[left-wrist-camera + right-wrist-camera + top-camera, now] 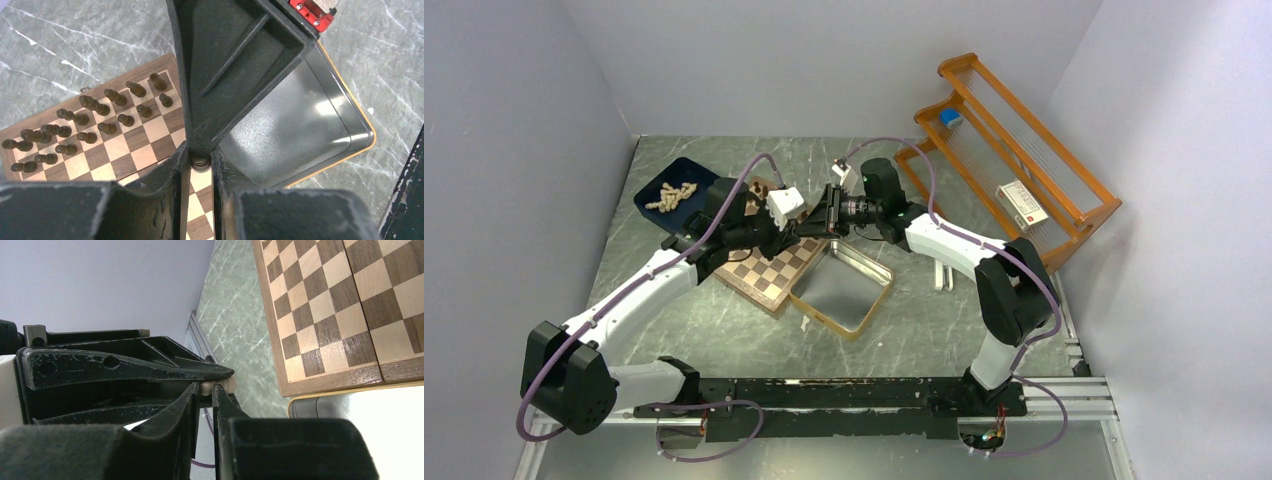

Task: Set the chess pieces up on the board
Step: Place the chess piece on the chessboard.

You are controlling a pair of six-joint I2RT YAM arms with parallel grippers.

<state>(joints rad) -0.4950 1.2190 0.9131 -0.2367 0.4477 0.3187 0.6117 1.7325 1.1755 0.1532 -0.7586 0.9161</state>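
Both arms stretching inward, meeting tip to tip over tin-side edge of square wooden chessboard of light and dark brown squares — looking like handover, probably to re-grip for upright placing. Left arm's fingers clenching small pale tan turned wooden chess piece; right arm's fingers pinching same piece from opposite end. Dark brown chessmen sitting in two rows on board — silver gold-rimmed tin lying just beside.

The fingers are scuffed matt plastic, chess piece and board smooth wood, the tin shiny metal.
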